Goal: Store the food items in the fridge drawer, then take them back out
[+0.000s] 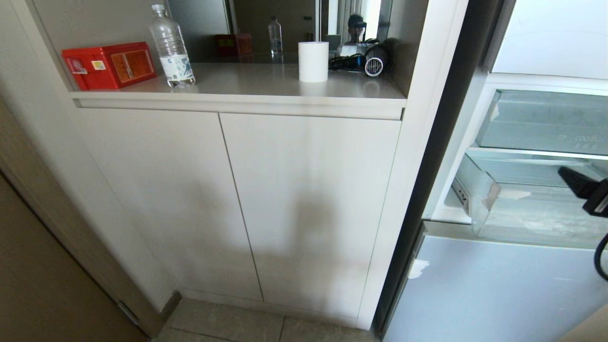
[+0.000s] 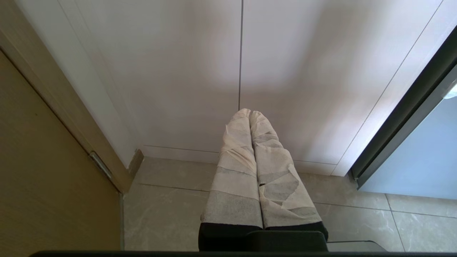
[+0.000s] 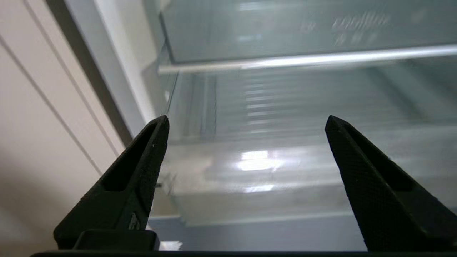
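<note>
The fridge drawer [image 1: 522, 223] is pulled out at the right, a wide clear tray with a frosted front and white tape at its near corner. My right gripper [image 1: 586, 187] hangs just in front of and above it at the picture's right edge. In the right wrist view the right gripper [image 3: 246, 119] is open, with nothing between its black fingers, and the drawer's front [image 3: 250, 200] lies ahead of them. The food items are out of view. My left gripper [image 2: 250, 111], its fingers wrapped in white tape, is shut and empty, parked low before the cabinet doors.
A shorter clear bin [image 1: 546, 121] sits above the drawer, a pale blue-grey door panel [image 1: 498, 289] below it. White cabinet doors [image 1: 237, 199] fill the middle. The counter holds a red box [image 1: 109, 65], water bottle [image 1: 172, 47], white roll [image 1: 313, 61] and hair dryer [image 1: 368, 61].
</note>
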### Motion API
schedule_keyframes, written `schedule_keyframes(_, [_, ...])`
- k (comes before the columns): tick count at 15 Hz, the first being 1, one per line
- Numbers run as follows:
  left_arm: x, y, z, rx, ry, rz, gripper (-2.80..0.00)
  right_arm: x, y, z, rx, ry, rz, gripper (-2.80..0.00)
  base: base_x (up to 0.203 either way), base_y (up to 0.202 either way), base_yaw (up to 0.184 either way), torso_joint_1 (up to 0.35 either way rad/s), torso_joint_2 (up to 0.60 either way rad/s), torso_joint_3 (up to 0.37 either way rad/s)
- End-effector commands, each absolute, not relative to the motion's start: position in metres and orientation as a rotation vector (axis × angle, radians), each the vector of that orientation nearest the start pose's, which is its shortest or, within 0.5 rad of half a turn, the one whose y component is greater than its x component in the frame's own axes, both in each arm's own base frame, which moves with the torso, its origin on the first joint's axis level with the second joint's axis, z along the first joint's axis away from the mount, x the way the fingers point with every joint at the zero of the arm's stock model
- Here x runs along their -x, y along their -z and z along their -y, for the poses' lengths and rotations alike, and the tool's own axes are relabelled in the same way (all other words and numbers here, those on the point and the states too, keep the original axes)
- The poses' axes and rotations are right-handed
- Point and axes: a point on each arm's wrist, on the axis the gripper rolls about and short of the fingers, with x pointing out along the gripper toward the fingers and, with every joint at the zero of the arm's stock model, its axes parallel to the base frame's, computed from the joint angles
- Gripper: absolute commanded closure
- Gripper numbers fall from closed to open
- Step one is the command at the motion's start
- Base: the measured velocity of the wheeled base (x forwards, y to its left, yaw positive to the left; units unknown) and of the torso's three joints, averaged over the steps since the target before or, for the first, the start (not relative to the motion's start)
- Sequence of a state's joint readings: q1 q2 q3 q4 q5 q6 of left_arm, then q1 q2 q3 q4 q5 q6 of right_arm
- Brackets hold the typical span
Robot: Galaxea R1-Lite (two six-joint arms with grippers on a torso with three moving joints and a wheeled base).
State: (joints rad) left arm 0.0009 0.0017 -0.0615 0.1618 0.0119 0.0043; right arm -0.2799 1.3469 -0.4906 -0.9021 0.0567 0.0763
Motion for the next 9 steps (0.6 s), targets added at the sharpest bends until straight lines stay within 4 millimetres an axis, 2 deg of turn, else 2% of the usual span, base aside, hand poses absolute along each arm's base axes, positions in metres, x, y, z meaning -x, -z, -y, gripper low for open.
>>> schedule_keyframes(1, [0.028,-0.076,0.000,-0.005,-0.014,-0.104,0.00,-0.193,-0.251,0.074,-0.075,0.243,-0.048,-2.80,0.000,0.000,0.000,0.000,0.00,0.000])
schedule_keyframes(2, [0.028,-0.076,0.000,-0.005,-0.012,-0.104,0.00,-0.196,-0.262,0.082,-0.068,0.241,-0.080,-2.80,0.000,0.000,0.000,0.000,0.00,0.000])
schedule_keyframes(3, [0.028,-0.076,0.000,-0.005,-0.014,-0.104,0.00,-0.206,-0.265,0.092,-0.062,0.242,-0.115,-2.80,0.000,0.000,0.000,0.000,0.00,0.000])
schedule_keyframes(6, [0.028,-0.076,0.000,-0.005,-0.012,-0.104,0.00,-0.237,-0.252,0.124,-0.021,0.264,-0.219,-2.80,0.000,0.000,0.000,0.000,0.00,0.000])
schedule_keyframes(9, [0.028,-0.076,0.000,-0.005,-0.012,-0.104,0.00,-0.262,-0.242,0.140,-0.012,0.261,-0.267,-2.80,0.000,0.000,0.000,0.000,0.00,0.000])
